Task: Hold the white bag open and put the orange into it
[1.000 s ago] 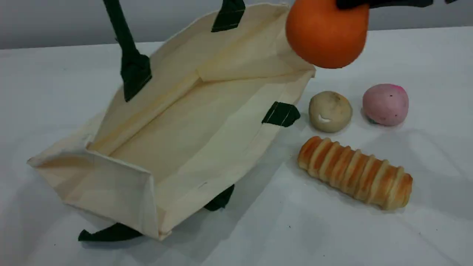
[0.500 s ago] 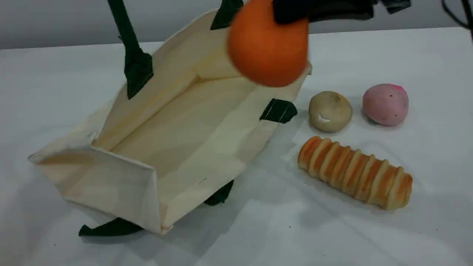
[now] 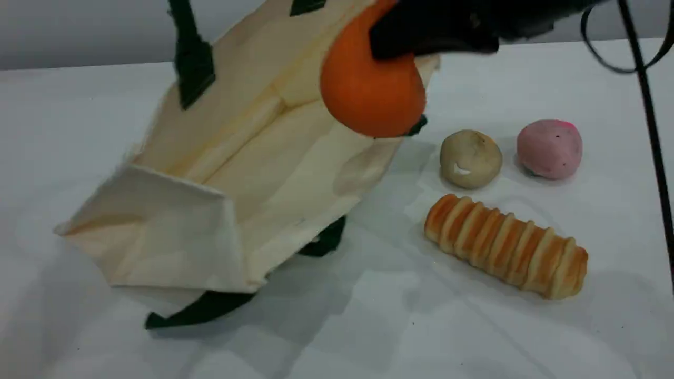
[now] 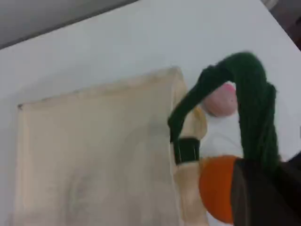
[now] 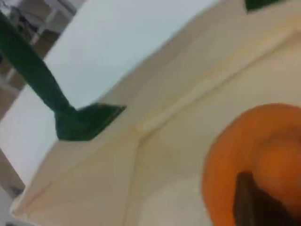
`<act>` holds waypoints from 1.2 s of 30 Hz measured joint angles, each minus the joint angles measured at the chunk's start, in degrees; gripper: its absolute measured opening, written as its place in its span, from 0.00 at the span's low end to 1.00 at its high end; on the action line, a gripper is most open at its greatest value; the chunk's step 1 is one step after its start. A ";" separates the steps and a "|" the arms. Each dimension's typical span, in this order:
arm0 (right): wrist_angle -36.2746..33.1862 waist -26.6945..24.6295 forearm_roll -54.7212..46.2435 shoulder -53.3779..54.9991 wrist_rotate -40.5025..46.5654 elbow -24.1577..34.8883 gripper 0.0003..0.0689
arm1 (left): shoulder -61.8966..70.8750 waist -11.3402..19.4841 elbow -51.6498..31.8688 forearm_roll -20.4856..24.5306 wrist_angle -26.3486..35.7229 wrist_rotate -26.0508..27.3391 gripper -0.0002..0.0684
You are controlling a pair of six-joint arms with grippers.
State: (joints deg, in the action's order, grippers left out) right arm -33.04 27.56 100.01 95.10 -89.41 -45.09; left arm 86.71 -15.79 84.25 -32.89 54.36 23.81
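Note:
The white bag (image 3: pixel 253 158) lies tilted on the table with its mouth facing up and to the right. Its upper green handle (image 3: pixel 192 58) is pulled taut out of the top of the scene view. In the left wrist view that handle (image 4: pixel 249 94) loops down into my left gripper (image 4: pixel 268 197), which is shut on it. The orange (image 3: pixel 368 100) hangs over the bag's right rim with my right gripper (image 3: pixel 392 45) shut on its top. The right wrist view shows the orange (image 5: pixel 254 160) above the bag's cream inside (image 5: pixel 155 155).
Right of the bag lie a beige ball (image 3: pixel 470 159), a pink ball (image 3: pixel 549 149) and a striped bread loaf (image 3: pixel 505 246). A black cable (image 3: pixel 650 116) hangs at the far right. The bag's other green handle (image 3: pixel 200 310) lies on the table under its front.
The right gripper has carried the orange left and down, from beyond the bag's right corner to over its rim. The bag's upper side has been lifted higher by its handle.

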 joint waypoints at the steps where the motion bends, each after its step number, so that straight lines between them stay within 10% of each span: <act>1: -0.40 0.00 -0.08 0.92 -0.50 -0.35 0.05 | 0.00 0.00 0.00 0.00 0.48 -0.05 0.10; 28: -4.25 3.58 -0.08 19.13 -0.50 -16.44 0.06 | 0.00 -0.34 0.00 -0.09 1.92 -0.07 0.10; 36: -2.28 8.24 -0.04 19.13 -0.63 -16.49 0.22 | 0.00 -0.34 0.00 -0.09 1.92 -0.07 0.10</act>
State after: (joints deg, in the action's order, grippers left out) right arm -35.32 35.80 99.97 114.23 -90.04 -61.58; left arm 86.71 -16.13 84.25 -32.98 56.28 23.73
